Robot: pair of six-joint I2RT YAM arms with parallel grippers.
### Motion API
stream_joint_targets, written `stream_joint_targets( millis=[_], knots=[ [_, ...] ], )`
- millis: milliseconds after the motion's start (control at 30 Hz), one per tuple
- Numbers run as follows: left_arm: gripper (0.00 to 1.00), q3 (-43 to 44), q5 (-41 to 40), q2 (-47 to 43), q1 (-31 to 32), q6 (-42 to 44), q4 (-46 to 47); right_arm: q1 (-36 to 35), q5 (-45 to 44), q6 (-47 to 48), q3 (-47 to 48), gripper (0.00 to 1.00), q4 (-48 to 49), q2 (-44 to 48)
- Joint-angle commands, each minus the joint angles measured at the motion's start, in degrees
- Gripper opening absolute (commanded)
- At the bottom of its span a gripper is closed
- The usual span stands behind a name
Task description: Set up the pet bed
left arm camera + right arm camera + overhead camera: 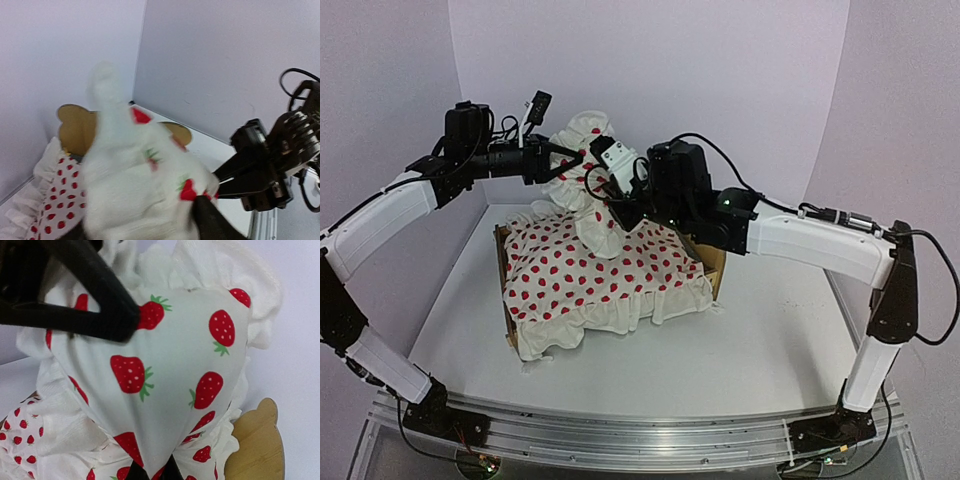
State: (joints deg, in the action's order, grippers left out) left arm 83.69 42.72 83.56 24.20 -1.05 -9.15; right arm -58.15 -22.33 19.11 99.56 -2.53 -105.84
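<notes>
The pet bed [503,268] stands mid-table, its plywood headboard [75,127] at the right end, seen also in the right wrist view as the headboard [257,445]. A strawberry-print duvet [600,275] covers it. A ruffled strawberry pillow [582,160] hangs in the air above the bed. My right gripper [152,472] is shut on the pillow's lower corner and shows as the right gripper [222,181] in the left wrist view. My left gripper [565,158] stands open around the pillow's other side. One of its fingers [214,220] shows and the other is hidden by cloth.
White walls close in behind and to the left of the bed. The duvet's ruffled edge [550,335] hangs over the bed's near end. Bare white table [760,340] lies to the right and in front of it.
</notes>
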Motion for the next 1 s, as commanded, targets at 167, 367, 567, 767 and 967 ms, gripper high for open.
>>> stream_joint_targets(
  millis=[167, 367, 567, 767, 967],
  knots=[
    [0.99, 2.41, -20.84, -2.15, -4.00, 11.26, -0.15, 7.50, -14.30, -17.02, 29.18, 0.00, -41.08, -14.93],
    [1.00, -0.72, -22.48, -4.00, -4.07, 12.84, -1.79, 10.50, -10.11, -21.44, 31.72, 0.00, -43.27, -19.55],
    [1.00, -2.40, -22.12, -5.11, -4.07, 13.43, -2.10, 12.34, -11.67, -21.65, 32.94, 0.00, -43.29, -22.85],
    [1.00, -2.96, -21.89, -5.34, -4.07, 13.57, -2.44, 13.41, -12.25, -23.81, 32.72, 0.46, -43.28, -24.63],
    [1.00, -3.86, -21.88, -5.85, -4.06, 13.52, -3.06, 13.41, -9.87, -22.80, 35.96, 0.60, -43.28, -21.81]
  ],
)
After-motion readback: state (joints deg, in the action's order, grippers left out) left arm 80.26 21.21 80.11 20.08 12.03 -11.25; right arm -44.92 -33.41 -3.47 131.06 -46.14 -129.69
